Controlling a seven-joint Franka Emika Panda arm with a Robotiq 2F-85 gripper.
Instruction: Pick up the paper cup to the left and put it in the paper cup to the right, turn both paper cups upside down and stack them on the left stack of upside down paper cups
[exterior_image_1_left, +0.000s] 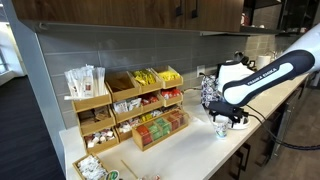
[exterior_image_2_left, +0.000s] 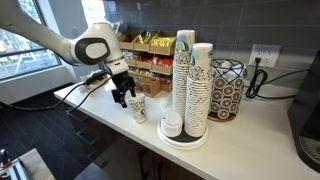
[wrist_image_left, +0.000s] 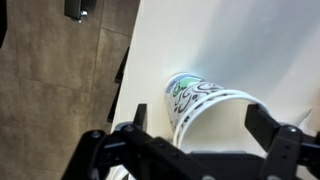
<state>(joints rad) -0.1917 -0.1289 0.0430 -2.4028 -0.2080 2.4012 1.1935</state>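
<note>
Pincer is seen wide open and holding nothing, hung just above and beside the paper cup, which stands upright, mouth up, on the tabletop near its front edge. In the wrist view the cup is framed between the two fingers, neither touching it. A doubled rim line is noted there, so nesting of both paper cups is judged probably done, but this cannot be confirmed; no second loose cup is seen. Still left: cups to be gripped, turned upside down and set on the stack. Farther along, the tall pale column of inverted cups is taken as the target, well apart from the cup, with a dark patterned column just beside it. A wire basket is seen behind.
</note>
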